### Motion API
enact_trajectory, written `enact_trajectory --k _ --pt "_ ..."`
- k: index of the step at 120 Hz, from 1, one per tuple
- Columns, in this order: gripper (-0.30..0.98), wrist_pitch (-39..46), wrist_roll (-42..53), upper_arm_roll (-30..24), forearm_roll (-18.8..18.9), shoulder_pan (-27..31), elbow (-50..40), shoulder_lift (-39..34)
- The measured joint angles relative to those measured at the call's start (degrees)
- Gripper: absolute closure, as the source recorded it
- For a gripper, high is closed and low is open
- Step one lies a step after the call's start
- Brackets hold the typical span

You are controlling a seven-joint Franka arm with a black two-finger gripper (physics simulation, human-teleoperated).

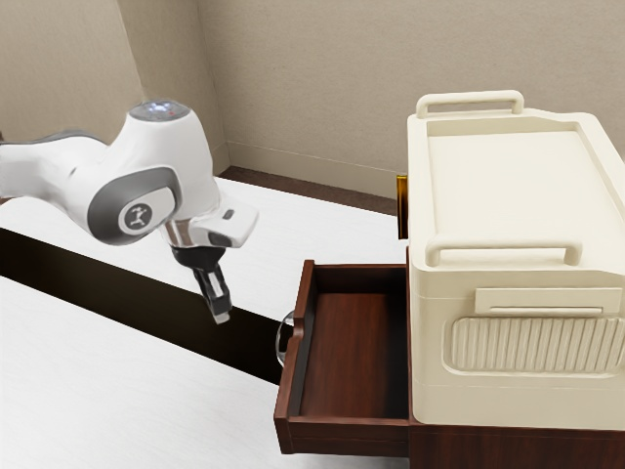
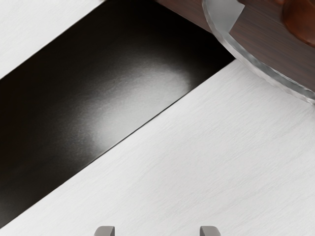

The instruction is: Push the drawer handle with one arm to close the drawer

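Hanging open, the gripper (image 1: 222, 316) has clear room before the handle (image 1: 281, 340) and drawer edge (image 1: 290, 393).

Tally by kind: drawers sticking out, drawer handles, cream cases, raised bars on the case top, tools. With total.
Drawer sticking out: 1
Curved drawer handle: 1
Cream case: 1
Raised bars on the case top: 2
Tools: 0
Total: 5

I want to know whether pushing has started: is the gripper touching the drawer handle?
Apart. The exterior view shows the dark strip between the gripper and the handle.
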Motion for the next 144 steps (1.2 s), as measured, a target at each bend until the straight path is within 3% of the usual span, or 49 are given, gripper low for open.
enact_trajectory --k 17,40,73,97,144 --pt "0.55 1.12 3.43 -3.09 -3.04 0.05 -5.68 -5.67" --pt "0.59 1.73 6.98 -5.12 -4.64 0.05 -8.03 -7.45" --pt "0.62 5.36 11.51 -5.89 -5.01 0.06 -6.66 -2.79" --pt "0.62 8.38 14.8 -7.95 -4.93 0.21 -6.95 -4.07" --pt "0.61 11.69 21.07 -4.71 -2.79 0.38 -4.38 2.61"
